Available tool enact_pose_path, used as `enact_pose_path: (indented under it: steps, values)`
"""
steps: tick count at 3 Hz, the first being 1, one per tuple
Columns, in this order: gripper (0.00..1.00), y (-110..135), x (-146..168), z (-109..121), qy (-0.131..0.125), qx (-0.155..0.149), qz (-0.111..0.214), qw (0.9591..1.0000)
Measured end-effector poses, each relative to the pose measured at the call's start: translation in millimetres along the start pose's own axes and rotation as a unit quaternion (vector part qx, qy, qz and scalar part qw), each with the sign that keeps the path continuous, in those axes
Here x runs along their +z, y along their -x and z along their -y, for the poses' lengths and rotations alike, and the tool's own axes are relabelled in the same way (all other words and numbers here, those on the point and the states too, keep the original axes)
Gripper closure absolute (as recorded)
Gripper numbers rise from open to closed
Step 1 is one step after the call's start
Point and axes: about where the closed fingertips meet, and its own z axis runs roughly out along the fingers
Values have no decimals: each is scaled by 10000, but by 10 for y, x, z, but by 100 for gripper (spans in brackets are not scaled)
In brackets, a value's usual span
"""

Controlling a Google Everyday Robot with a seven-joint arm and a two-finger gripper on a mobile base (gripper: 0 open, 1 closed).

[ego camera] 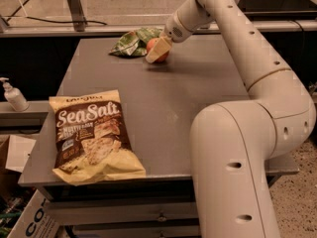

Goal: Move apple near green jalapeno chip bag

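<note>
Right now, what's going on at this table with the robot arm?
The robot's arm reaches across the grey table to its far side. There the gripper is at the apple, which sits right beside the green jalapeno chip bag. I cannot tell whether the apple is gripped or released. The large Sea Salt chip bag lies apart at the near left corner.

One camera looks down from behind the arm [257, 83] across the table [198, 103], with the tool [158, 52] at its far edge.
</note>
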Motion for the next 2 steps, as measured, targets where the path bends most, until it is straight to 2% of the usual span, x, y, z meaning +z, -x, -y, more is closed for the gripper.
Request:
enact_pose_path:
  steps: [2]
  values:
    - [0, -22, -100, 40, -25, 15, 68, 10000]
